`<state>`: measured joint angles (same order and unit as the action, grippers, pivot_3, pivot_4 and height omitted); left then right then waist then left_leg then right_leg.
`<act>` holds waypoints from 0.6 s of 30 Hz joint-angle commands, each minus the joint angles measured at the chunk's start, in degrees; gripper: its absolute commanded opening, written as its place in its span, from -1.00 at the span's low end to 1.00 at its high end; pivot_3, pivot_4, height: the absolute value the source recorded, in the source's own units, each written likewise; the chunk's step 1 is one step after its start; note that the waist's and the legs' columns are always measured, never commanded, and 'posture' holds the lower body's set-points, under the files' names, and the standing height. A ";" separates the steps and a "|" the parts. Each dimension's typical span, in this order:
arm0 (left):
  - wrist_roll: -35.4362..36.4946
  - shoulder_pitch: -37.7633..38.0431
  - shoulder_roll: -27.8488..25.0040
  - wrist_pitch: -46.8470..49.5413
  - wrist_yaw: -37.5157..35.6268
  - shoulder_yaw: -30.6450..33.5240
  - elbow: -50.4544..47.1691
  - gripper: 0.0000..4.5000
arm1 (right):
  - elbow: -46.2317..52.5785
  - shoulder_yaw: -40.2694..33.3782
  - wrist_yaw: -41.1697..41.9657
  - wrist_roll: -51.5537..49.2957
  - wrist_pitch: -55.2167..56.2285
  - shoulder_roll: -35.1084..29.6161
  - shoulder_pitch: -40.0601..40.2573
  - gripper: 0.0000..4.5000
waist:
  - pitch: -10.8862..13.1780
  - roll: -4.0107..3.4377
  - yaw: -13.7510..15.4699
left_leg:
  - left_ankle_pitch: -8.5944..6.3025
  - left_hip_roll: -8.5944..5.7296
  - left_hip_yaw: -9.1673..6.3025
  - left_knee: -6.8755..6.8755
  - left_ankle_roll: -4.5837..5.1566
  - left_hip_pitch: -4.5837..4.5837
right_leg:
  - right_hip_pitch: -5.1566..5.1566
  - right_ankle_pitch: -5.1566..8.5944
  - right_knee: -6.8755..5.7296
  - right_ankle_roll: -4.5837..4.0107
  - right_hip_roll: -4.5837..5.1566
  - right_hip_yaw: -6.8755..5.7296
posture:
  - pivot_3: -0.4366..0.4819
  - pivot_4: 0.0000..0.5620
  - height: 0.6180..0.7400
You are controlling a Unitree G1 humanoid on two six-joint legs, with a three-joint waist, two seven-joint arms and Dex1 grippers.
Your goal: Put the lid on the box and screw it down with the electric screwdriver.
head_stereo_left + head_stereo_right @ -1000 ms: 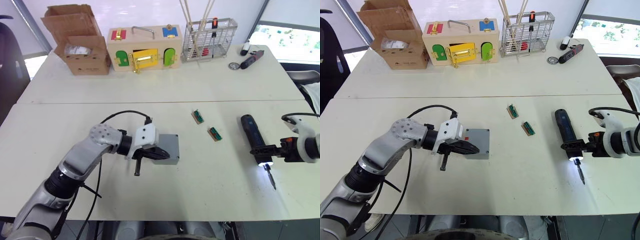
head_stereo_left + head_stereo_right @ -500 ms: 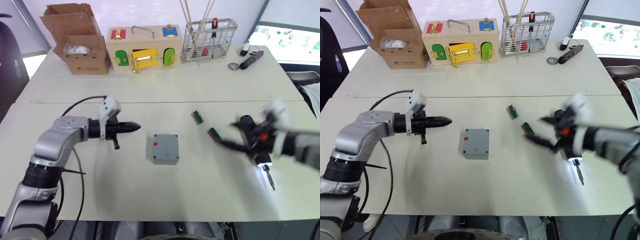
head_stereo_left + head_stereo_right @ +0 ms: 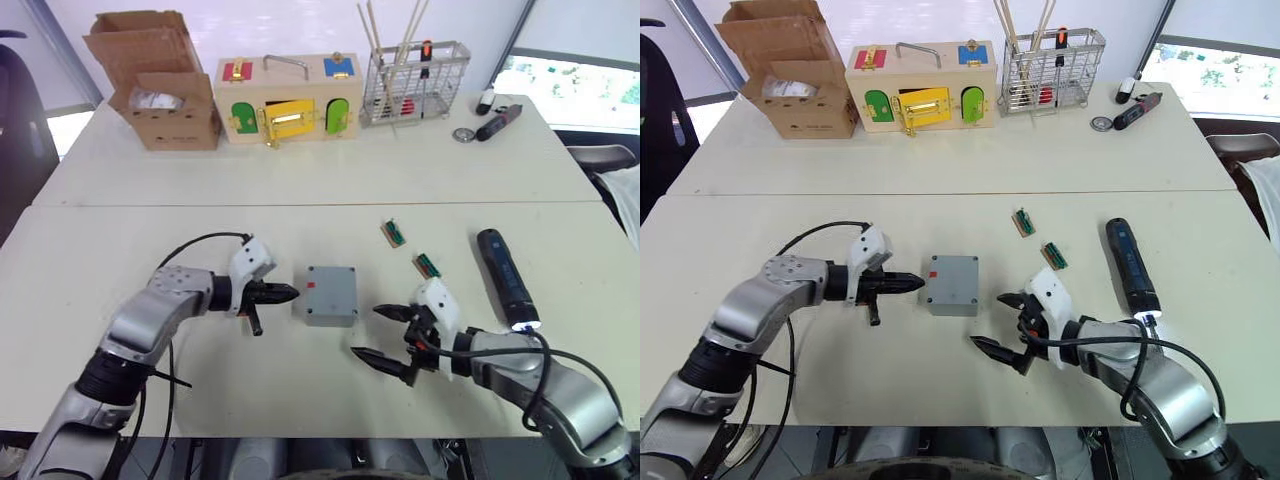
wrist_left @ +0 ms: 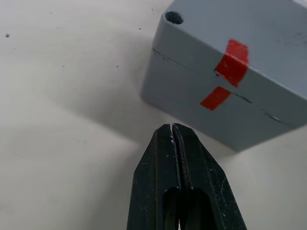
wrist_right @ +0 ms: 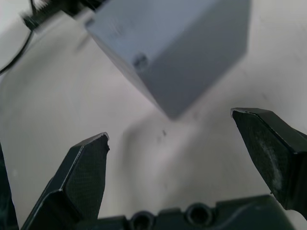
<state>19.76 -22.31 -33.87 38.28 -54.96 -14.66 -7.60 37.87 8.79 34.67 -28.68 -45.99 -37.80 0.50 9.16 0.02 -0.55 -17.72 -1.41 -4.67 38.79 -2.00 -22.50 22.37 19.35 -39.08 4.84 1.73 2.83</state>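
Box (image 3: 331, 295), lid on, sits mid-counter (image 3: 300, 180). Left claw (image 3: 285, 293) closed at its 9 o'clock; right claw (image 3: 388, 335) open at 5 o'clock. Rigid, light, likely slides; grip opposite side walls.

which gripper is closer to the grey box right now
Left. The left gripper, fingers shut, points at the box from just beside its red-marked side. The right gripper, fingers open, sits a bit farther off, toward the box's near right corner.
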 commanded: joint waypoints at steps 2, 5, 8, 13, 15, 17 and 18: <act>-1.76 -4.60 3.67 -3.43 1.04 -0.30 3.54 -1.00 | 2.36 0.75 0.18 -5.89 -5.07 3.13 -2.70 1.00 | 0.00 0.01 0.22 | 0.00 -0.01 -0.03 0.06 0.00 -0.01 | -0.04 0.00 0.00 0.00 0.01 -0.04 | -0.05 -0.47 1.00; -4.16 -7.31 6.07 -7.27 0.49 -1.72 8.84 -1.00 | 3.03 3.27 0.76 -6.50 -7.23 3.37 -3.80 1.00 | 0.00 0.02 0.11 | -0.01 -0.03 -0.04 0.08 0.02 -0.01 | -0.04 0.00 0.00 0.00 0.02 -0.05 | -0.05 -0.47 1.00; -6.37 -9.84 7.72 -10.72 0.12 -2.12 14.21 -1.00 | 4.07 4.20 -0.06 -7.81 -9.37 4.01 -4.08 1.00 | 0.00 0.02 -0.08 | -0.02 -0.03 -0.04 0.08 0.04 -0.01 | -0.03 0.00 -0.01 0.00 0.00 -0.06 | -0.05 -0.47 1.00; -8.28 -11.02 5.83 -13.54 -1.98 -1.47 17.58 -1.00 | 4.63 1.09 0.02 -5.54 -8.53 -0.54 -3.18 1.00 | 0.00 0.02 -0.14 | -0.03 -0.02 -0.04 0.08 0.05 -0.02 | 0.01 0.00 -0.03 0.00 -0.01 -0.05 | -0.05 -0.47 1.00; -8.62 -10.36 4.22 -13.62 -2.76 -0.96 17.13 -1.00 | 3.84 -0.12 0.53 -4.08 -6.76 -2.77 -2.83 1.00 | 0.00 0.02 -0.13 | -0.03 -0.02 -0.04 0.08 0.05 -0.02 | 0.02 0.00 -0.03 0.00 -0.01 -0.05 | -0.05 -0.47 1.00; -8.43 -9.04 1.63 -13.02 -4.21 -0.62 15.43 -1.00 | 1.63 -0.74 1.04 -1.89 -3.91 -4.30 -3.41 1.00 | 0.00 0.02 -0.13 | -0.03 -0.02 -0.05 0.08 0.05 -0.02 | 0.01 0.00 -0.04 0.00 -0.02 -0.05 | -0.05 -0.47 1.00; -7.72 -8.05 0.12 -11.93 -5.33 -0.43 13.58 -1.00 | 0.07 -0.79 1.31 -0.63 -2.10 -4.59 -4.05 1.00 | -0.01 0.02 -0.25 | -0.03 -0.02 -0.05 0.08 0.05 -0.02 | 0.01 0.00 -0.03 0.00 -0.02 -0.05 | -0.05 -0.47 1.00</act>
<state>11.78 -31.17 -32.09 25.69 -58.63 -16.39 8.78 38.71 9.12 35.29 -31.04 -51.30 -42.17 -2.71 9.16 0.04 -0.80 -17.75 -1.41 -4.73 38.87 -1.94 -22.51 22.37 19.35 -39.11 4.84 1.70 2.78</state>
